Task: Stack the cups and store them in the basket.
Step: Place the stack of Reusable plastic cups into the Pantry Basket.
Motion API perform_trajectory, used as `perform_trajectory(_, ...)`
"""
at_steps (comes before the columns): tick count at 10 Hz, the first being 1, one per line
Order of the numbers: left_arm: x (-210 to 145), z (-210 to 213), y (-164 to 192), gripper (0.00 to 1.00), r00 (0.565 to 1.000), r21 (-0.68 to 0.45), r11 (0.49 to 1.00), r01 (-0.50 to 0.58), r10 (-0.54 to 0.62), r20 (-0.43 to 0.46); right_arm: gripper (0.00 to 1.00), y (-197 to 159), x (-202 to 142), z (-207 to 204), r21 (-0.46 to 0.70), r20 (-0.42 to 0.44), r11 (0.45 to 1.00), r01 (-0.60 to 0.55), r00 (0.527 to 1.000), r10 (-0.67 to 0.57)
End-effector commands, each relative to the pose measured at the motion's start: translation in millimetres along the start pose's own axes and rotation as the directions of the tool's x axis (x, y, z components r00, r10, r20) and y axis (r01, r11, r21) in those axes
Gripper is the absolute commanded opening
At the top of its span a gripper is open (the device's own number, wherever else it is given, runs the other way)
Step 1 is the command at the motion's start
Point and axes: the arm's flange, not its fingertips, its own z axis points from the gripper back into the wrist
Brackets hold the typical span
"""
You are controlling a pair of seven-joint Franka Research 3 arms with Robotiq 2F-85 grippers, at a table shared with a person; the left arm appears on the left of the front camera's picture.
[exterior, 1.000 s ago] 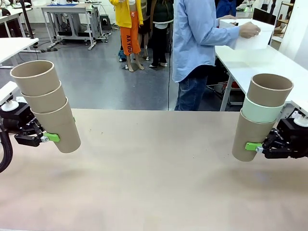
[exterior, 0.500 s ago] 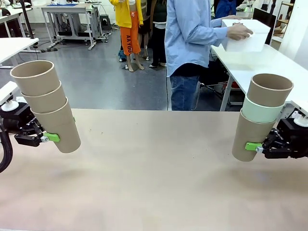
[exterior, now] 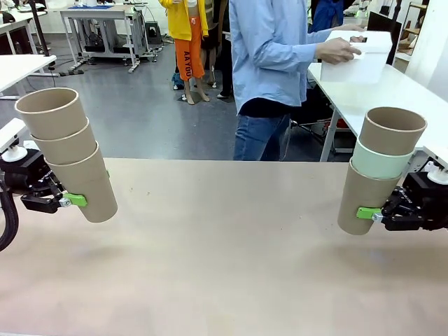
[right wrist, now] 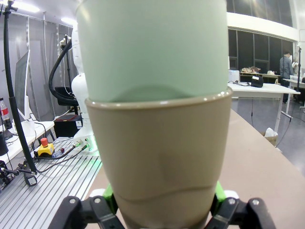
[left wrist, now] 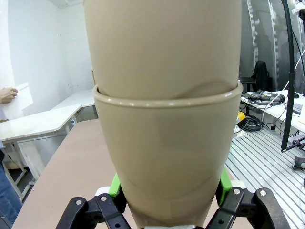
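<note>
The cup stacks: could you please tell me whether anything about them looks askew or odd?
Both hang tilted above the table: the left stack, gripped by the left end effector, leans more than the right stack, gripped by the right end effector.

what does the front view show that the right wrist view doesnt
Front view: the left gripper shut on a tilted stack of three tan cups, a person beyond the table holding the white basket, and the tan top cup of the right stack.
Right wrist view: green pads pressing both sides of the bottom cup, and a red button on a bench behind.
Both: the right gripper shut on the bottom cup, the mint cup nested in it, and the table.
</note>
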Motion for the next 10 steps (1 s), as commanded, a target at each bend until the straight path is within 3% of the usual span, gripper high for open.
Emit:
perform_trajectory(1, 3.2, -0.7, -0.4, 0.85, 1.0, -0.005, 1.0, 0.015, -0.015, 0.006, 0.84, -1.5, 4.3, -0.5, -0.009, 0.009, 1.0, -0.011, 1.0, 0.011)
perform_trajectory(10, 3.2, -0.7, -0.4, 0.85, 1.0, -0.005, 1.0, 0.015, -0.015, 0.006, 0.84, -1.5, 4.3, -0.5, -0.009, 0.009, 1.0, -0.011, 1.0, 0.011)
